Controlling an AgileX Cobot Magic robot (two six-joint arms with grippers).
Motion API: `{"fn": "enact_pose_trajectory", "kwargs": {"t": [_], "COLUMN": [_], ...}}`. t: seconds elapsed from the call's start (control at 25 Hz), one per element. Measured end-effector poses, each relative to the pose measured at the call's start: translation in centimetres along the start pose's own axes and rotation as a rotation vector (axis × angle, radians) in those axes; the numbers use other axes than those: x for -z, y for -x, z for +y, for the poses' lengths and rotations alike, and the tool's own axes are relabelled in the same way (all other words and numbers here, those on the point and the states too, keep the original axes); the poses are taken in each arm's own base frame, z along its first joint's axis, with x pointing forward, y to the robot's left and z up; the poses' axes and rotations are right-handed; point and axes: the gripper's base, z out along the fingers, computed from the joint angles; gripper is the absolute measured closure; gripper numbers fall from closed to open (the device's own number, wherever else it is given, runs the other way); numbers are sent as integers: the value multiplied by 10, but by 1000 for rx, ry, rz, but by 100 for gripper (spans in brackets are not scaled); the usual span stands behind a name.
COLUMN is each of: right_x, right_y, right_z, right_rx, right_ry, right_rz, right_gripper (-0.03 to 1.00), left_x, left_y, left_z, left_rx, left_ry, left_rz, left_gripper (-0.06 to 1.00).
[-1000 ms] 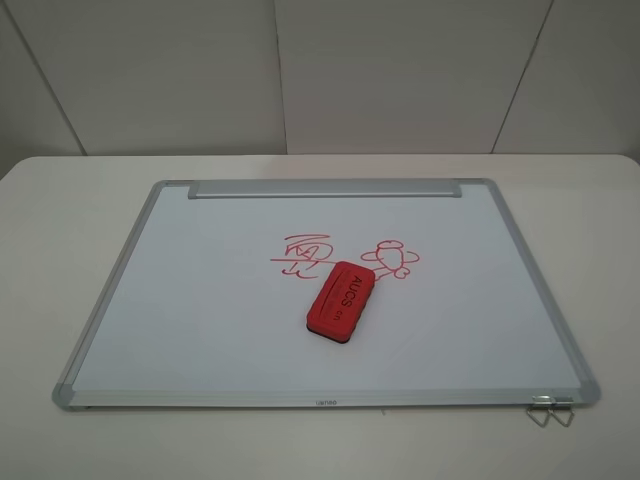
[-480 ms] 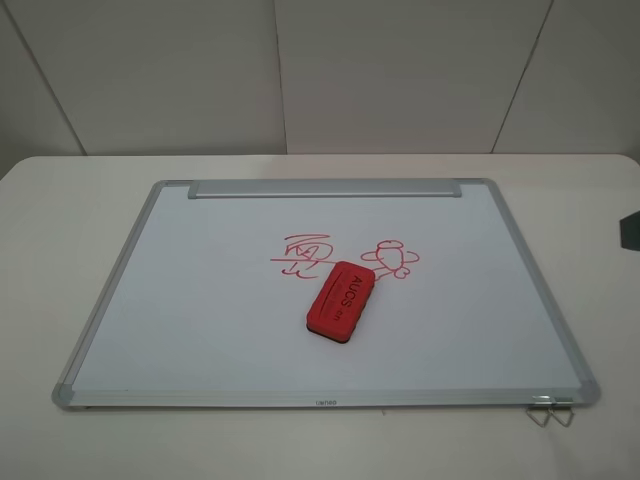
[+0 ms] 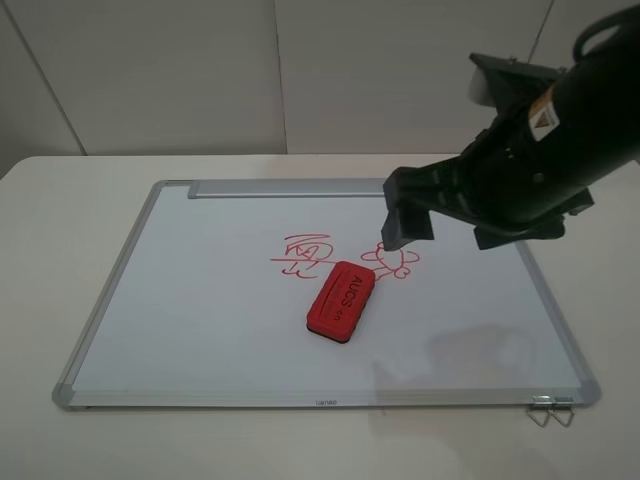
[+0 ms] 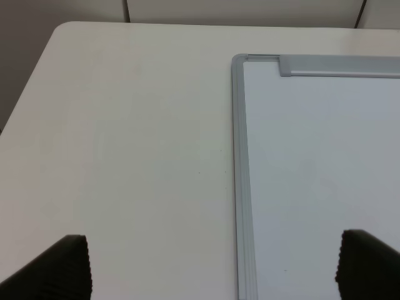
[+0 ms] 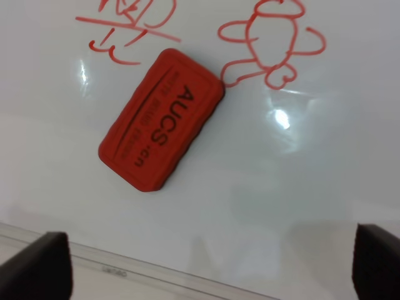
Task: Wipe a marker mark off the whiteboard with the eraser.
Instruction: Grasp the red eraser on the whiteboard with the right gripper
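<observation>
The whiteboard (image 3: pixel 200 300) lies flat on the table. Near its middle is the red angular marker mark (image 3: pixel 305 254), also at the edge of the right wrist view (image 5: pixel 128 25). The red eraser (image 3: pixel 342 300) lies on the board just in front of the mark, "AUCS" side up (image 5: pixel 161 119), touching neither gripper. My right gripper (image 3: pixel 402 232) hangs open above the board, beside the eraser, its fingers spread wide (image 5: pixel 37 265). My left gripper (image 4: pixel 215 275) is open over the table at the board's left edge (image 4: pixel 240 187), holding nothing.
A red rounded cartoon figure (image 3: pixel 395 259) (image 5: pixel 272 47) is drawn just right of the eraser. A silver tray strip (image 3: pixel 325 188) runs along the far edge. Metal hanging hooks (image 3: pixel 550 410) stick out at the front right corner. White wall panels stand behind the table.
My right arm has come in from the right edge and now reaches over the board's right half, close to the eraser. Eraser and drawings have not moved.
</observation>
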Motion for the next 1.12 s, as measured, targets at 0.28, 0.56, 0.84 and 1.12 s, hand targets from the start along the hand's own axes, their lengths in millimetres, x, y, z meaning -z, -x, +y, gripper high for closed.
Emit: {"fn": "enact_pose_trajectory", "kwargs": {"t": [0.28,0.56,0.84,1.12], "right_x": [-57,-96,-128,-140], "right_y": [20,25,21,27], "right_z": [51,61,59,66], "right_rx": [-63,-173,-298,-316], "right_ry": [-97,-191,-241,-238], "right_rz": [122,139,138,136], "right_gripper": [16,16,16,16], "left_x": [0,0,0,0], "left_y": [0,0,0,0], "left_z": [0,0,0,0], "left_rx": [0,0,0,0], "left_ry": [0,0,0,0], "left_rz": [0,0,0,0], "left_gripper": [16,16,16,16]}}
